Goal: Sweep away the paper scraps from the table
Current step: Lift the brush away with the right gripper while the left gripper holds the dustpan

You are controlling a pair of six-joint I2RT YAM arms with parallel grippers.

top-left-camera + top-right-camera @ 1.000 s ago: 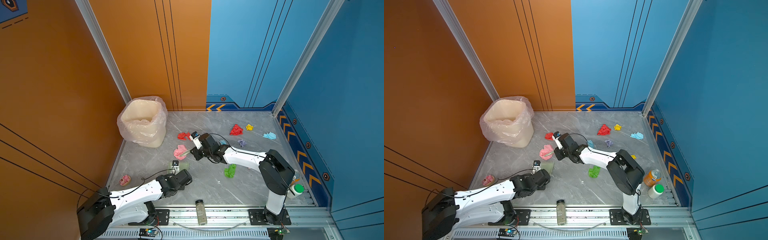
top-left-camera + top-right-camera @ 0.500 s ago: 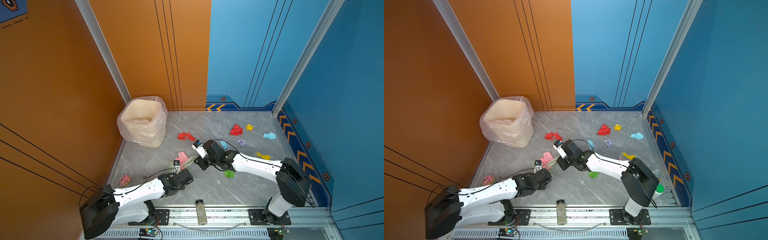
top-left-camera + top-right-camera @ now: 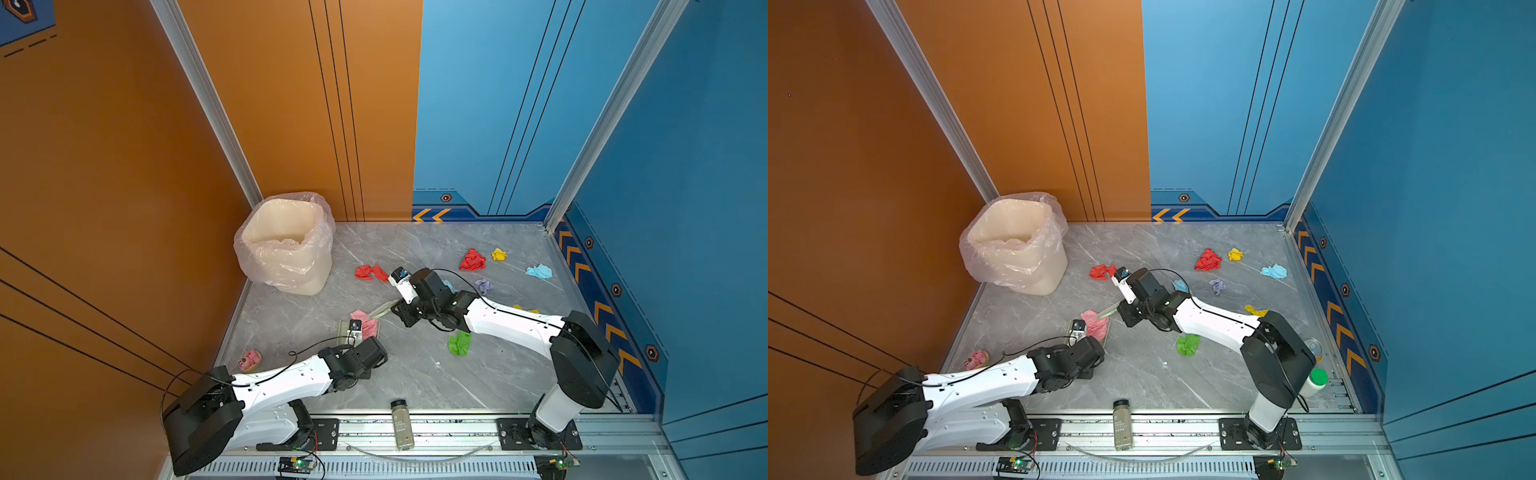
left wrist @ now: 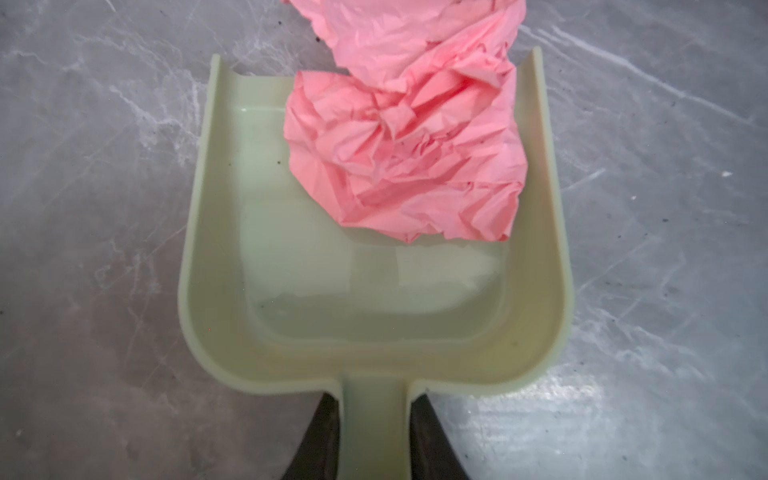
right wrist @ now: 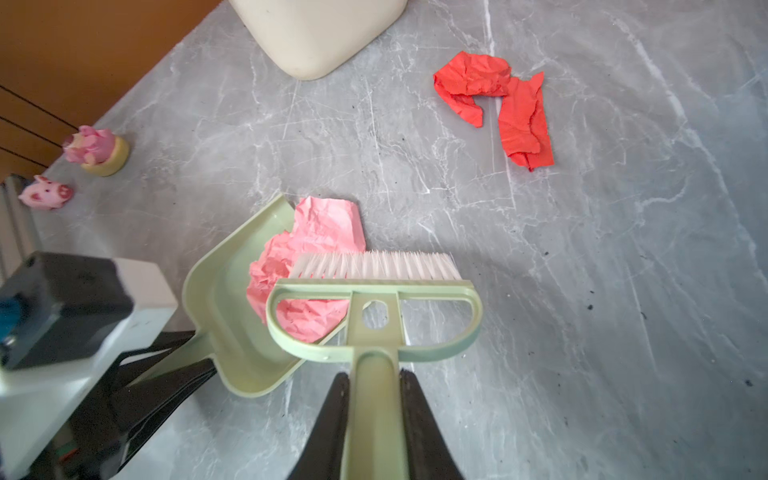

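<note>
top views: paper scraps [image 3: 471,260] lie scattered over the counter [image 3: 415,374]. left wrist: left jaws clamp the dustpan [image 4: 291,291] handle — a pink scrap [image 4: 407,158] sits half inside its mouth. right wrist: right jaws grip the brush [image 5: 374,361] handle — bristles [image 5: 374,266] touch that pink scrap.

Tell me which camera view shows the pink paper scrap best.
The left wrist view: the pink paper scrap fills much of the frame, creases sharp, lying partly inside the dustpan. The right wrist view shows it too, but the brush covers part. In both top views it is only a small pink patch.
</note>
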